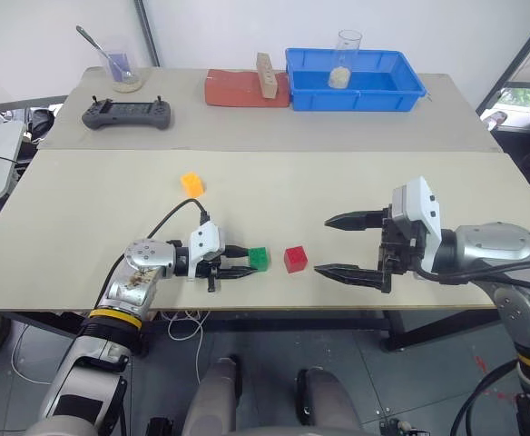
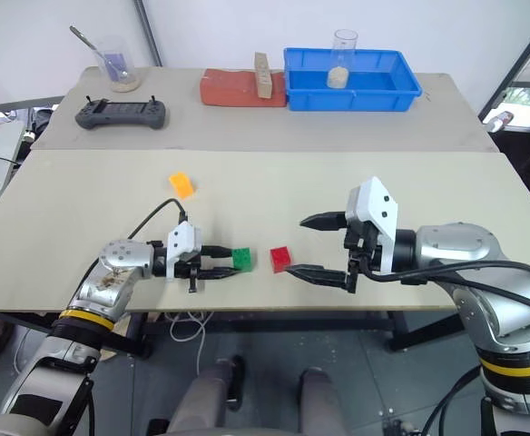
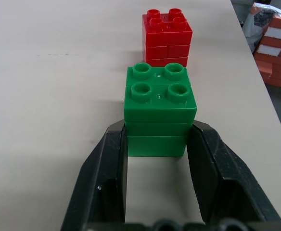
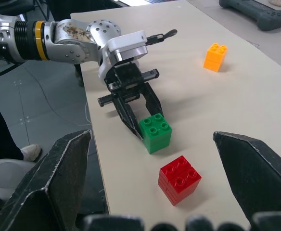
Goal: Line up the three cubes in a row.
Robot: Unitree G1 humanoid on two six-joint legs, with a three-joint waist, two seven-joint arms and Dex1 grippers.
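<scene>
Green cube [image 3: 159,115] pinched; orange cube [image 4: 215,57] well apart.

Left pincer [image 1: 243,265] on green cube [image 1: 258,258]

- Head stereo pair: looks forward and down from above over the near table [image 1: 83,227] to a second table behind it; the two eyes show the same scene.
- Left wrist view: low and very close, looking along the left gripper [image 3: 157,144] at the green cube [image 3: 159,110], the red cube [image 3: 167,36] just beyond.
- Right wrist view: raised, farther back, facing the left gripper; shares both cubes and adds the orange-yellow cube [image 4: 215,57].
</scene>
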